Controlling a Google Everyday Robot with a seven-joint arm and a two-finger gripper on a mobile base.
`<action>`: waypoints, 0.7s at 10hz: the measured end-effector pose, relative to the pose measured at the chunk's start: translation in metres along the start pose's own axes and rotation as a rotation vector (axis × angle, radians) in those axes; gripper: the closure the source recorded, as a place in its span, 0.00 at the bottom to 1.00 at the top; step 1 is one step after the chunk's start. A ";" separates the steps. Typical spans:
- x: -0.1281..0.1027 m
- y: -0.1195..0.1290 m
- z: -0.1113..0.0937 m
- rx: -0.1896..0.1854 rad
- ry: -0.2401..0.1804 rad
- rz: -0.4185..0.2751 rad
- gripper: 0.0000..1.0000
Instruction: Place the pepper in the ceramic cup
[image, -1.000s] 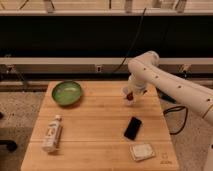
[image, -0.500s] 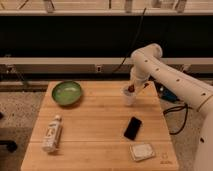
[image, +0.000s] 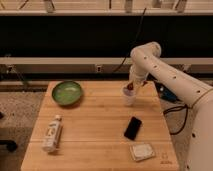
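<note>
Table (image: 95, 145): light wood top, holds everything below.
Bottle (image: 52, 133): lying on its side near the front-left corner, white w/ a label, cap end pointing away from the camera.
Green bowl (image: 67, 93): back-left part of the table, upright, well apart from the cup.
Ceramic cup (image: 129, 95): white, upright, back-right area of the table, right of the green bowl and beyond the phone.
Pepper (image: 129, 86): small dark red bit showing right at the cup's mouth – at or just above the rim; can't say whether it rests inside.
Gripper (image: 132, 84): directly over the cup, pointing down, its tip at the cup's opening w/ the pepper at its end. Open or closed – cannot tell, tip merges w/ the cup rim.
Arm (image: 165, 75): white, comes in from the right edge, elbows up above the cup, then drops to it.
Phone (image: 132, 128): black, flat, in front of the cup, slightly angled.
Small tray (image: 141, 151): pale, flat, front-right near the table edge, just beyond the phone toward the camera.
</note>
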 end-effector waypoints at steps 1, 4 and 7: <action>-0.005 -0.003 0.000 0.008 -0.009 -0.016 0.22; -0.007 -0.003 -0.003 0.007 0.003 -0.004 0.20; 0.009 0.005 -0.005 0.002 0.005 -0.001 0.20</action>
